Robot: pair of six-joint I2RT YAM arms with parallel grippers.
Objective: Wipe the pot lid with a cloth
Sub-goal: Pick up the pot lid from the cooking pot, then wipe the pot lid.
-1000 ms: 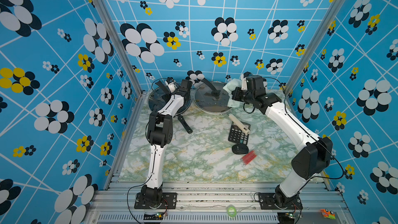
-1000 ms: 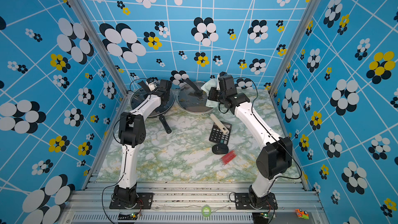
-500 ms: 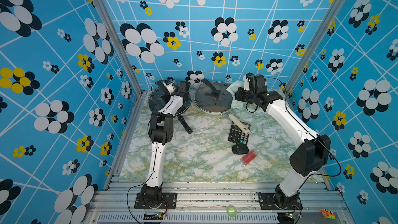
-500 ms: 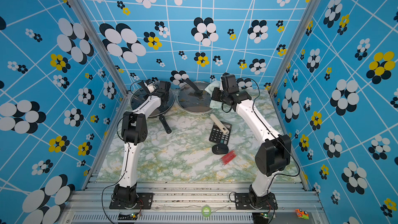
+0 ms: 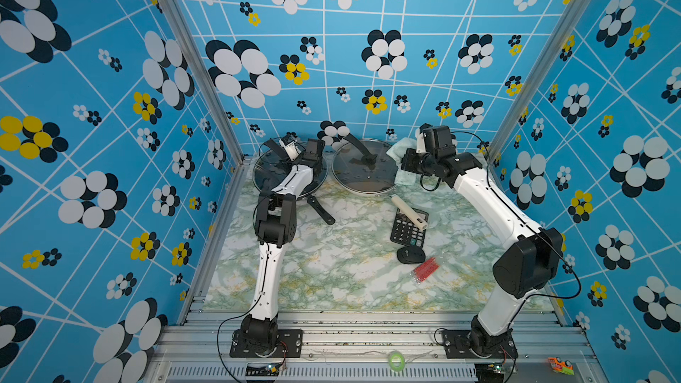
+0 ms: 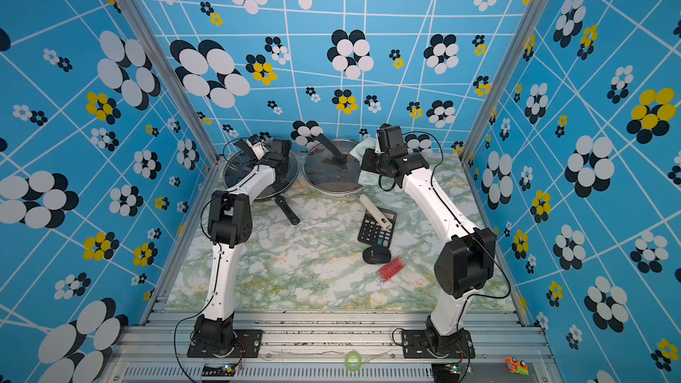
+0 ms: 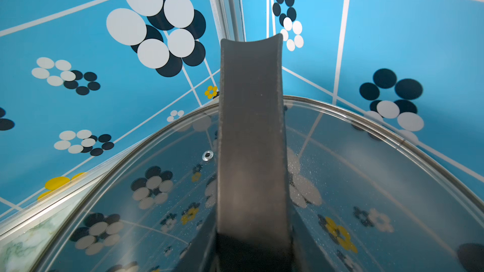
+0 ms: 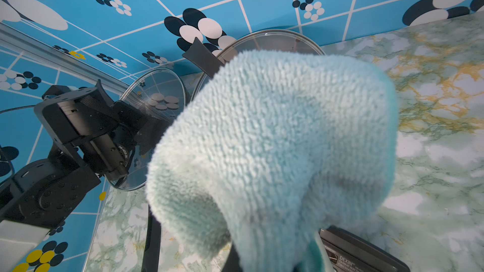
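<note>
Cloth ready, lid held.
My right gripper [image 5: 400, 163] clamps the fluffy mint-green cloth [image 8: 275, 139]; my left gripper [image 5: 287, 149] grips the round glass pot lid [image 7: 366, 179] by its handle.

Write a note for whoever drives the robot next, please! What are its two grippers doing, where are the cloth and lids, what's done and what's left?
Right gripper: shut on the cloth, beside the rim of the lid on the pan with the cream handle; touching or not, I cannot tell.
Left gripper: shut on the strap handle of the lid on the pan with the black handle.
Done: cloth is in the grip.
Left: the wiping itself; the lid on the pan with the cream handle looks smudged.
</note>
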